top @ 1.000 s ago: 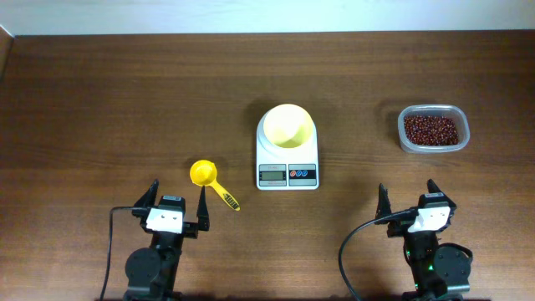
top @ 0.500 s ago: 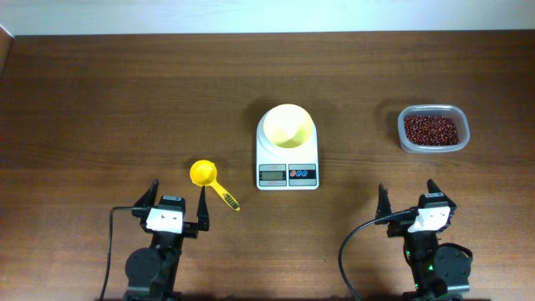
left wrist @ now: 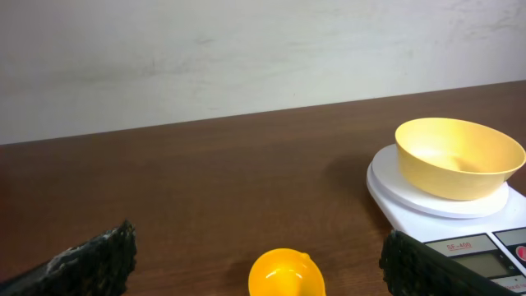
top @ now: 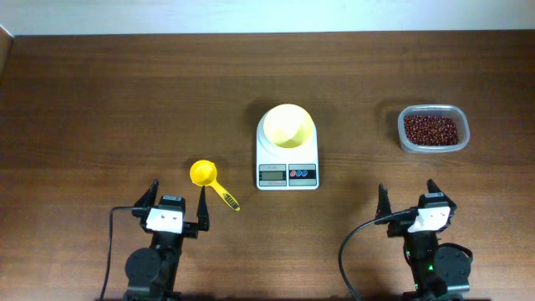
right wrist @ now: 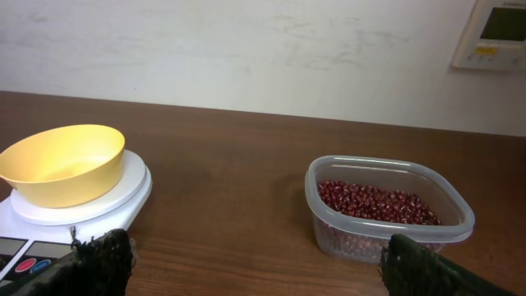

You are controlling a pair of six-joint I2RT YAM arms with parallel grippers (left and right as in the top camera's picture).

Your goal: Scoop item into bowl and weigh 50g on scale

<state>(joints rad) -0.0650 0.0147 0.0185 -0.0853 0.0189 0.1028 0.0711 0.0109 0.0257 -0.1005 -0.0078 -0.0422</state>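
The pale yellow bowl (top: 287, 126) stands empty on the white scale (top: 287, 163) at the table's centre; both show in the left wrist view (left wrist: 459, 156) (left wrist: 485, 242) and the right wrist view (right wrist: 63, 163) (right wrist: 49, 226). Dark red-brown beans (top: 430, 129) fill a clear tub (top: 432, 148) at the right, also in the right wrist view (right wrist: 378, 201). A yellow scoop (top: 206, 176) lies left of the scale, just ahead of my left gripper (top: 175, 199), which is open and empty. My right gripper (top: 406, 197) is open and empty, near the front edge below the tub.
Brown wooden table (top: 125, 100) with a pale wall behind it. A wall-mounted control unit (right wrist: 497, 33) shows in the right wrist view. Cables run from both grippers toward the front edge.
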